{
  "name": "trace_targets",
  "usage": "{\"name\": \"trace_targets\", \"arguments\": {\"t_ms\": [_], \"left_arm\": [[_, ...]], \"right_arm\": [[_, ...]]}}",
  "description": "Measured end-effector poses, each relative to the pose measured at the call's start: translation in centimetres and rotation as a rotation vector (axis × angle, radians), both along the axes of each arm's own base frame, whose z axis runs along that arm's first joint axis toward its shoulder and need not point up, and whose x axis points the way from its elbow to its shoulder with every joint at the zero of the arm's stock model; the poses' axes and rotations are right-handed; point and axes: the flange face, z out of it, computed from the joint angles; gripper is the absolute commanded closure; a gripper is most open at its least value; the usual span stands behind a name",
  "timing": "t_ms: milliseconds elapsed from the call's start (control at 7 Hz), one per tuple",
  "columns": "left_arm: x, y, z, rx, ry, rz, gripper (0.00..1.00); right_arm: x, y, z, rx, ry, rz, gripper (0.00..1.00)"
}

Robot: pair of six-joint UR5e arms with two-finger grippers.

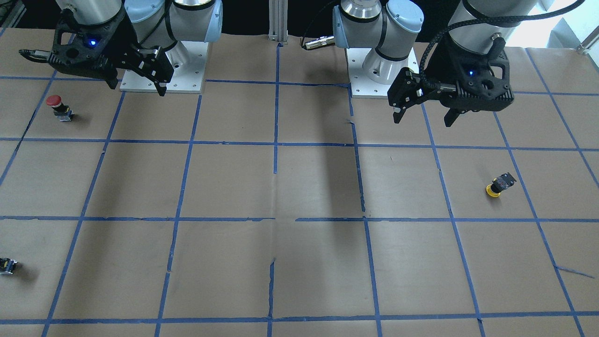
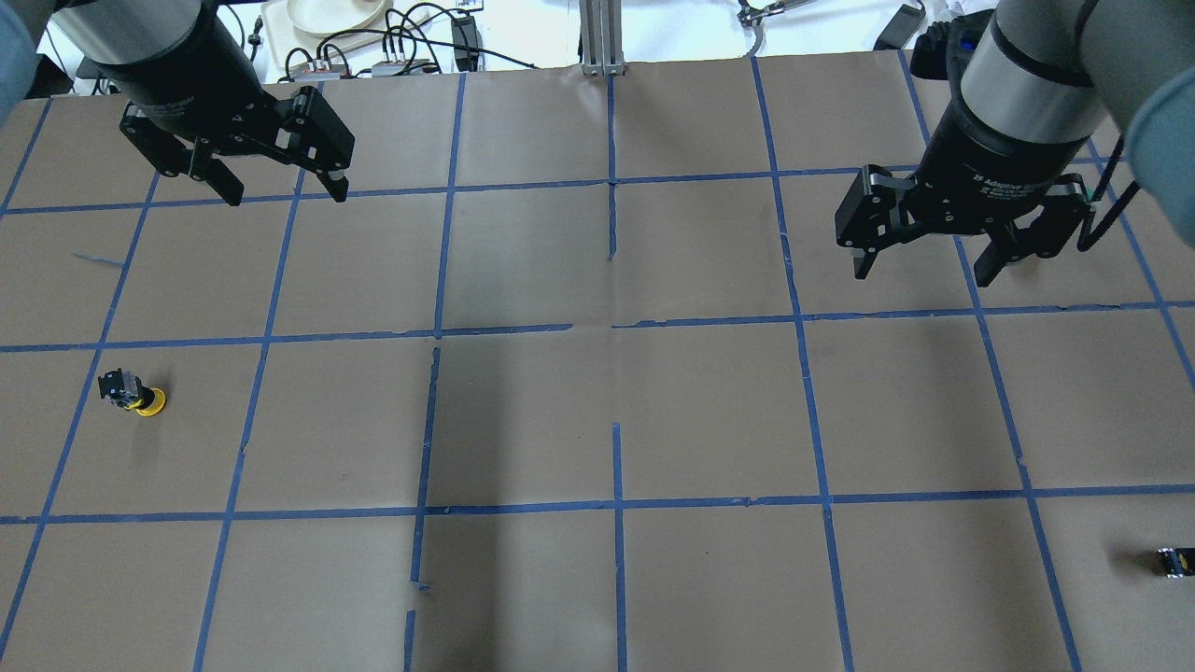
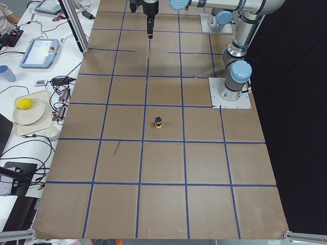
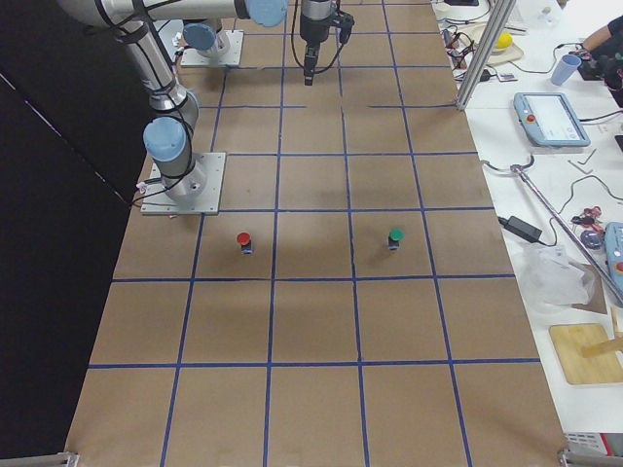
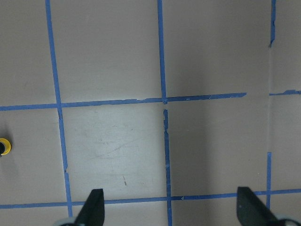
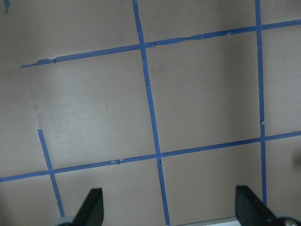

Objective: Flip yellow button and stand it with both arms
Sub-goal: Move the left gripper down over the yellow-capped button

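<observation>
The yellow button [image 1: 500, 184] rests flipped over and tilted on the brown paper, with its yellow cap down on the table and its black-and-grey body up. It also shows in the overhead view [image 2: 133, 393], in the exterior left view [image 3: 159, 122], and at the left edge of the left wrist view [image 5: 3, 147]. My left gripper [image 2: 285, 191] [image 1: 423, 117] hangs open and empty above the table, well away from the button. My right gripper [image 2: 922, 273] [image 1: 137, 88] is open and empty over the other half of the table. Both wrist views show wide-spread fingertips [image 5: 91, 209] [image 6: 94, 207] over bare paper.
A red-capped button [image 1: 57, 105] stands near the right arm's base plate. A green-capped button [image 4: 395, 236] stands on the right end. Cables and a plate [image 2: 336, 14] lie beyond the far edge.
</observation>
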Motion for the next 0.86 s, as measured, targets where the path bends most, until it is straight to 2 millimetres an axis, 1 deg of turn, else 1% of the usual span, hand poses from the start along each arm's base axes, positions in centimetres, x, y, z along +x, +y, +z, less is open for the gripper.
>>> {"name": "trace_targets", "arguments": {"t_ms": [286, 429, 571, 714, 857], "left_arm": [[0.2, 0.0, -0.9, 0.021, 0.000, 0.000, 0.00], [1.0, -0.2, -1.4, 0.033, -0.007, -0.010, 0.00], [3.6, -0.6, -2.4, 0.053, -0.021, -0.027, 0.00], [8.2, -0.7, -4.3, 0.090, -0.028, -0.043, 0.00], [13.5, -0.5, -6.5, 0.120, -0.017, -0.064, 0.00]], "right_arm": [[0.0, 0.0, -0.1, 0.001, -0.001, 0.000, 0.00], [-0.1, 0.0, -0.4, 0.005, 0.004, 0.000, 0.00], [-0.2, 0.0, -0.8, 0.009, 0.009, -0.005, 0.00], [-0.4, -0.1, -1.0, 0.011, 0.008, -0.011, 0.00], [-0.7, -0.2, -1.0, 0.012, 0.003, -0.017, 0.00]]}}
